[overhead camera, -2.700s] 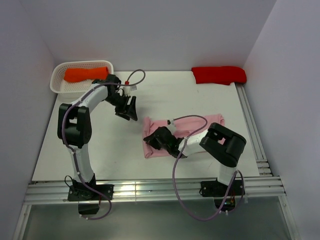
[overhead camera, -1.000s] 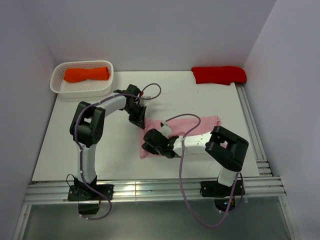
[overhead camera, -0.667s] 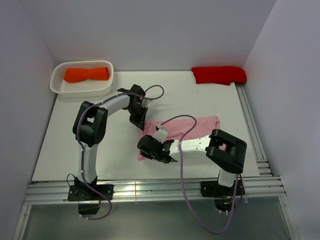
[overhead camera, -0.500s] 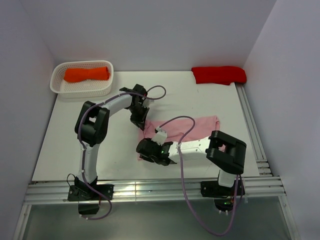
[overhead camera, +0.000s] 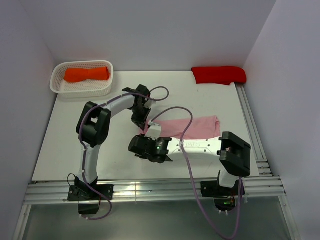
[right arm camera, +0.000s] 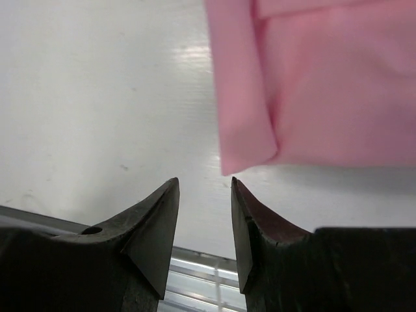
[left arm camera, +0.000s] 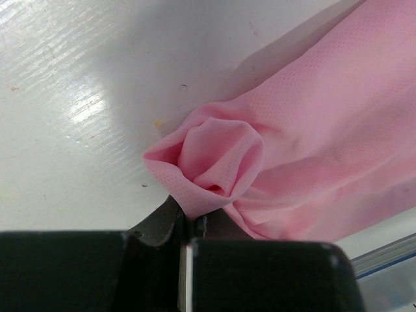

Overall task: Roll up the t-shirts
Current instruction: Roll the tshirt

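Observation:
The light pink t-shirt [overhead camera: 200, 125] lies as a long folded strip across the middle of the table. My left gripper [overhead camera: 144, 125] is at the strip's left end. In the left wrist view the left gripper [left arm camera: 192, 218] is shut on a bunched corner of the pink t-shirt [left arm camera: 221, 156]. My right gripper [overhead camera: 138, 145] is a little above the table, just near of that same end. In the right wrist view the right gripper [right arm camera: 203, 183] is open and holds nothing. A folded corner of the pink t-shirt [right arm camera: 247, 153] lies just beyond its tips.
A white basket [overhead camera: 57, 85] at the back left holds the orange bundle [overhead camera: 86, 74]. The red bundle [overhead camera: 219, 74] lies at the back right corner. Metal rails [overhead camera: 252, 130] run along the table's right and near edges. The right arm's purple cable [overhead camera: 172, 111] loops over the pink cloth.
The right gripper rose off the pink shirt's end and its jaws opened. The left gripper moved in slightly toward the shirt's left corner and closed.

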`<state>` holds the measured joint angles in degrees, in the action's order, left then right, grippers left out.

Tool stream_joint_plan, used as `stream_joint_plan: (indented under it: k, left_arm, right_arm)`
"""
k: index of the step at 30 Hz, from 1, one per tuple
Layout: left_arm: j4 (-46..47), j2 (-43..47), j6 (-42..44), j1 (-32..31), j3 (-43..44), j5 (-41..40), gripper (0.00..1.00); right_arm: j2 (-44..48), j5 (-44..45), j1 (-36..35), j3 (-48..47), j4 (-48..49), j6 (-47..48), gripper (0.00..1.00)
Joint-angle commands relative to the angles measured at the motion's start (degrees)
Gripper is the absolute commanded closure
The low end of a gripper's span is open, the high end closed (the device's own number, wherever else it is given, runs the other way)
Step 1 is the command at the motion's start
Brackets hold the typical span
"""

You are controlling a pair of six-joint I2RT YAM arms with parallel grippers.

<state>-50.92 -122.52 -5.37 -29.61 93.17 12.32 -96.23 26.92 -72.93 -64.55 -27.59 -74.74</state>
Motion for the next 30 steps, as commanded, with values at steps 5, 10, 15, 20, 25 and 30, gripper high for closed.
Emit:
stream_joint_plan:
  k: [5,10,15,20,25,30]
  left_arm:
    - [1.9,-2.7,1.9,-0.1,-0.1,-6.8,1.00]
    - [1.4,-2.5,2.0,-0.4,-0.1,-7.2,1.00]
    - [1.3,-2.5,2.1,-0.4,0.0,-7.3,1.00]
    - [1.1,-2.8,1.9,-0.5,0.3,-7.1,1.00]
    - [0.9,-2.9,1.8,-0.7,0.5,-7.2,1.00]
    - [0.8,-3.3,1.7,-0.9,0.5,-7.1,1.00]
  right_arm:
    - [-4.8,8.8,0.8,-13.1,-7.5,8.1,0.54]
    - [-14.6,15.9,3.0,-21.9,-9.0,13.8,0.55]
    - [-23.1,21.0,3.9,-30.3,-14.3,15.9,0.55]
    - [-28.1,25.4,4.1,-36.8,-17.3,18.1,0.55]
    - [-32.6,25.6,4.5,-41.1,-21.2,18.1,0.55]
    - [-34.6,24.7,4.5,-41.7,-22.0,18.4,0.55]
